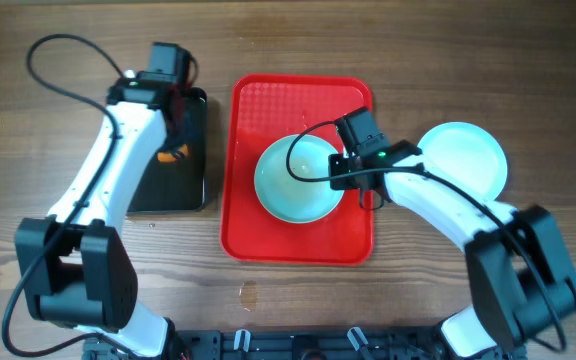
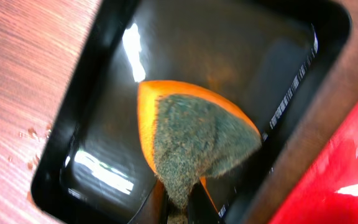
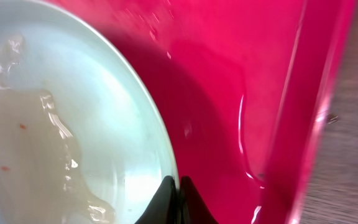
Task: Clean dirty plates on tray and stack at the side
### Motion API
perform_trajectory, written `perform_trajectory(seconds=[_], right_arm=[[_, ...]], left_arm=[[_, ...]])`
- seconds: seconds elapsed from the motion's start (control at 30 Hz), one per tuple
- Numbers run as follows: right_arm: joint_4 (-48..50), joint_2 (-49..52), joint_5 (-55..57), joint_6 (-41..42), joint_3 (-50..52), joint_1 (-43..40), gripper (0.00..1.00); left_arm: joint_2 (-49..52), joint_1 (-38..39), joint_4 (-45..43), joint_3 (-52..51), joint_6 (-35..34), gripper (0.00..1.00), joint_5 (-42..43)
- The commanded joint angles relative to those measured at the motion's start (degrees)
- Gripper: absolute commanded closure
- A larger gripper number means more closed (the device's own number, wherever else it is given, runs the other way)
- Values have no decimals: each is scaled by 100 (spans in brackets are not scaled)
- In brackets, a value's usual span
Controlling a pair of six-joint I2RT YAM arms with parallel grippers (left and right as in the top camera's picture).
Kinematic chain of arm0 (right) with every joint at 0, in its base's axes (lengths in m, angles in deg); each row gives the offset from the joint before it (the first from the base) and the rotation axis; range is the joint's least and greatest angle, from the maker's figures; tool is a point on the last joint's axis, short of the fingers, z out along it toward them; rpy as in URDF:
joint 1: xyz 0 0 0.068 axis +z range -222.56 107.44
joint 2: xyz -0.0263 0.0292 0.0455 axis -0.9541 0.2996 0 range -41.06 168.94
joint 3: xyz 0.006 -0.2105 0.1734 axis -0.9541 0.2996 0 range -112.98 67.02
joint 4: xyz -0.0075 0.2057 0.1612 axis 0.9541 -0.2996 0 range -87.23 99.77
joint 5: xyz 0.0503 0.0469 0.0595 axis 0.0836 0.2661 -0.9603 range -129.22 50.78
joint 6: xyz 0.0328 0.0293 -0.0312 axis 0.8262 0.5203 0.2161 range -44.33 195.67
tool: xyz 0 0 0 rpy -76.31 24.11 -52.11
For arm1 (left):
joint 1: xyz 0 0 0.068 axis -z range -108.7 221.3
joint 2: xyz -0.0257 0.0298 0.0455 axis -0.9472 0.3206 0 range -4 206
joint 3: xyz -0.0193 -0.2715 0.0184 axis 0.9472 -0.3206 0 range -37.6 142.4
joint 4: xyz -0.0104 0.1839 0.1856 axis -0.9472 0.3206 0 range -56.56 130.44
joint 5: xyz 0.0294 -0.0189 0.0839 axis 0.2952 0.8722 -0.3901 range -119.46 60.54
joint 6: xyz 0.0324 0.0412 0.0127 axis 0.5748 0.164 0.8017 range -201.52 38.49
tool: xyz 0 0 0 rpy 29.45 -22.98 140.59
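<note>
Surveying from overhead: the red tray (image 1: pixel 268 110) lies mid-table, with its long side running away from the robot's base.
Plate on tray: one pale blue plate (image 1: pixel 293 185) sits about the middle of the red tray.
Second plate: a like second plate (image 1: pixel 465 160) rests on the wooden table (image 1: pixel 58 120), well to the right of the red tray.
Black tray: the black tray (image 1: pixel 193 190) lies just left of the red tray and parallel to it, not touching.
Left gripper: the left gripper (image 1: pixel 173 135) is over the black tray, with an orange sponge (image 1: pixel 173 153) at its tip.
Right gripper: the right gripper (image 1: pixel 356 185) is at the plate's right edge, inside the red tray's right rim.

Left wrist view, sponge: the sponge (image 2: pixel 197 137) is orange with a dark green scouring face, and it hangs over the wet black tray (image 2: pixel 104 74).
Left wrist view, jaws: the left gripper (image 2: pixel 180 211) is closed tight, pinching the sponge's narrow lower end.
Left wrist view, red tray: a corner (image 2: pixel 340 180) shows at lower right, beside the black tray.

Right wrist view, plate: the plate (image 3: pixel 73 124) carries a watery film and a few tiny orange specks, and it lies on the red tray (image 3: pixel 229 93).
Right wrist view, jaws: the right gripper (image 3: pixel 178 202) has its fingertips pressed together at the plate's rim. Whether the rim is caught between them cannot be told.
</note>
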State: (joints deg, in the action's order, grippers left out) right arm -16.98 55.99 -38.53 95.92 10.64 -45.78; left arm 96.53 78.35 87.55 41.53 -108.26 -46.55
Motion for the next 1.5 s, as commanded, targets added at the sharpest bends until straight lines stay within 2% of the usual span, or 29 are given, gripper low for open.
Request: perform_trajectory(seconds=[0.0,0.33,0.4,0.47,0.5,0.53,0.57,0.6,0.63,0.67,0.7,0.8,0.97,1.13,1.3,1.47], right_arm=[[15,-435,190,-365,13,-24,96],[57,-35,11,-315,70,-24,96],[92,120,-28,-310,70,-24,95],[129,291,-31,-197,70,-24,95],[186,404,-63,-201,70,-24,96],[229,483,-72,-188,70,-24,96],[256,542,-72,-151,70,-24,96],[267,579,-70,-98,70,-24,93],[269,610,-74,-39,70,-24,86],[271,638,-107,-31,70,-24,80],[273,651,-166,-33,70,-24,74],[293,662,-247,-31,83,-24,71],[378,662,-330,72,166,-24,96],[168,472,-116,-70,20,-24,96],[-463,-295,811,-584,-514,15,96],[-623,-1029,1668,-872,-573,295,96]], left_arm=[[-11,-330,-391,-452,256,96,428],[-11,-494,-1700,-1674,262,95,960],[-11,-494,-1893,-1882,260,86,957],[-9,-494,-1921,-1976,256,81,960],[-9,-494,-1915,-1996,256,75,960],[-9,-494,-1910,-1996,256,60,960],[-9,-494,-1899,-1996,256,52,960],[-9,-494,-1897,-1996,256,50,960],[-9,-494,-1897,-1996,256,45,960],[-9,-494,-1895,-1993,256,33,960],[-9,-494,-1897,-1996,256,0,960],[-9,-494,-1902,-1993,256,0,960],[-9,-494,-1899,-1996,256,0,960],[-9,-494,-1899,-1993,256,0,957],[-9,-494,-1899,-1996,256,0,960],[-9,-494,-1899,-1993,256,0,960]])
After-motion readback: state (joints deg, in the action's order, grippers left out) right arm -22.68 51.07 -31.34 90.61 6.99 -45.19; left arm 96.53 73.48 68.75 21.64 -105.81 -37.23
